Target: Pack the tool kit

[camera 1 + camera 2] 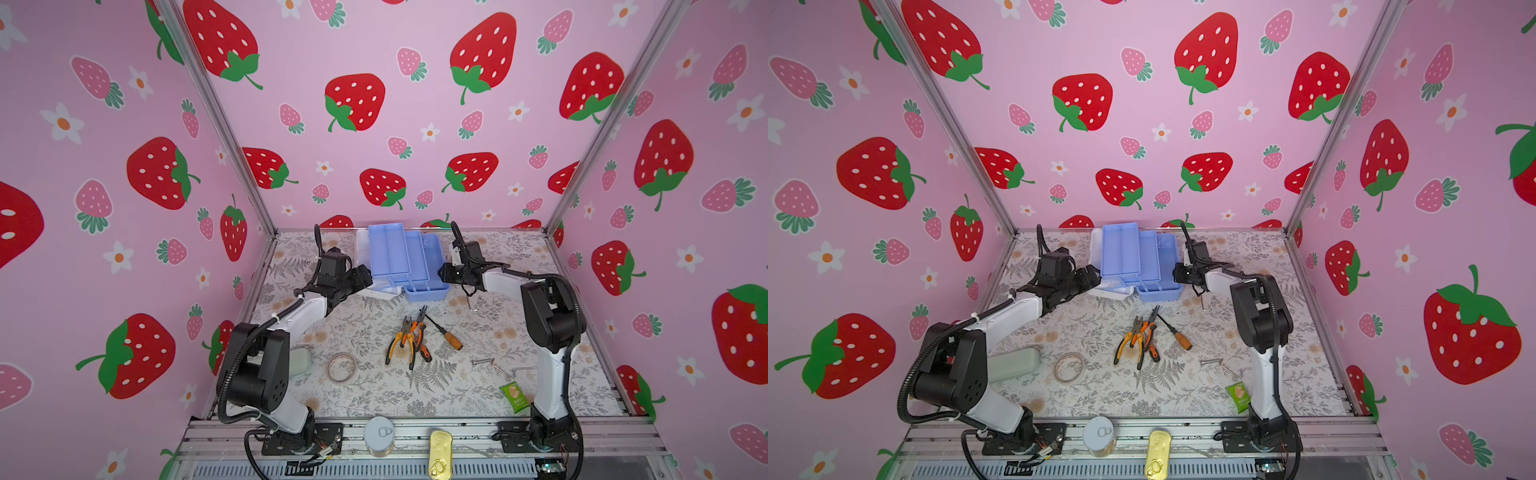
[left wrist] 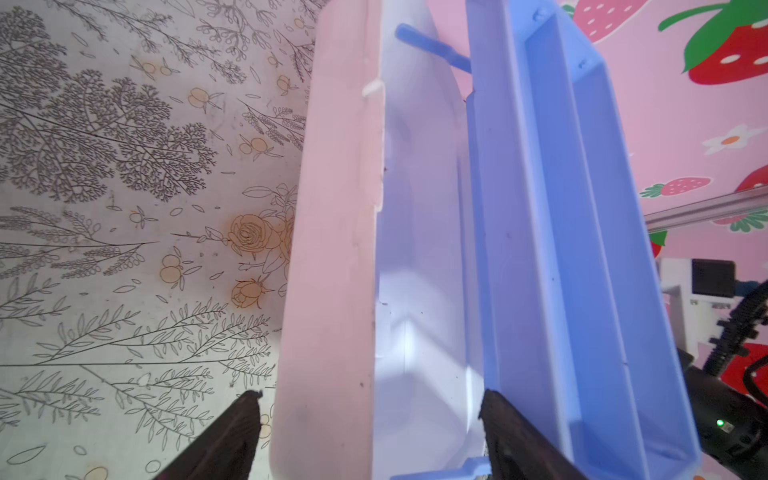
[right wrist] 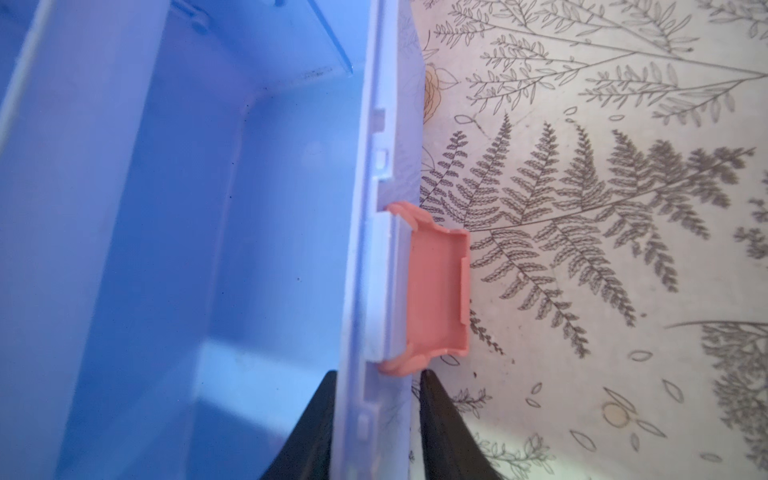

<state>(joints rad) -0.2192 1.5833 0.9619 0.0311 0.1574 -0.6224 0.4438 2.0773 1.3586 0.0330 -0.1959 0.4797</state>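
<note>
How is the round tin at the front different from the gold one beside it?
The round grey tin has a circular silver-grey lid; the gold tin is a rounded oblong. The round grey tin stands taller, its side showing; the gold tin looks flatter. Both carry pull-ring lids and sit on the metal rail.
</note>
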